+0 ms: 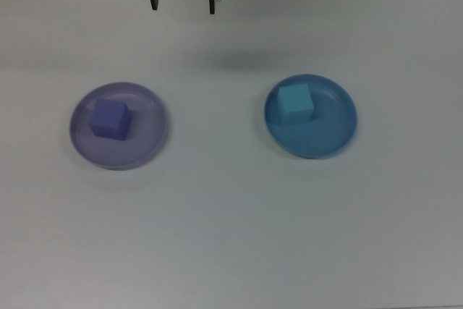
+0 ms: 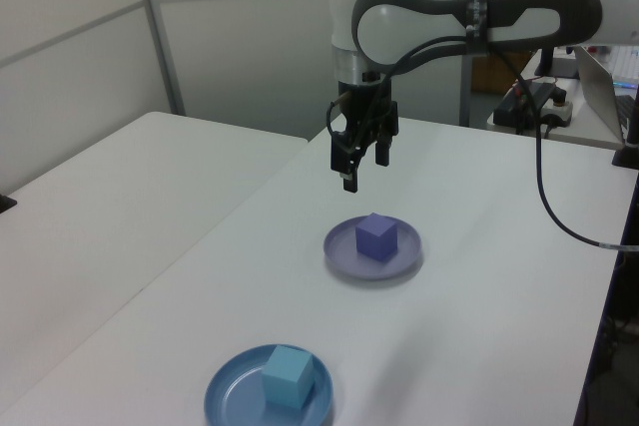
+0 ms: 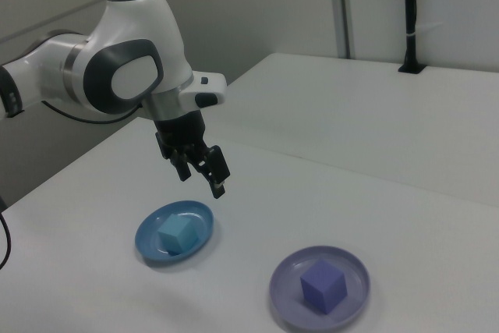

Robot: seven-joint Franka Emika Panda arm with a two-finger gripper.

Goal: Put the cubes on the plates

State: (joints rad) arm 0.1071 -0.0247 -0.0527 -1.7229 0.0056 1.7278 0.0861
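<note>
With the purple cube (image 1: 110,119) on the lavender plate (image 1: 148,142) and the turquoise cube (image 1: 295,103) on the blue plate (image 1: 329,135), the gripper (image 1: 182,3) hangs at the top view's upper edge, fingers apart and empty, apparently finished.

At the top edge, left of centre, the gripper (image 1: 182,3) hangs with fingers spread and nothing between them. Mid-left, a purple-blue cube (image 1: 109,119) sits on the lavender plate (image 1: 150,139); mid-right, a turquoise cube (image 1: 296,103) sits on the blue plate (image 1: 334,132).

White tables (image 2: 120,216), pale panelled walls (image 2: 230,37)
</note>
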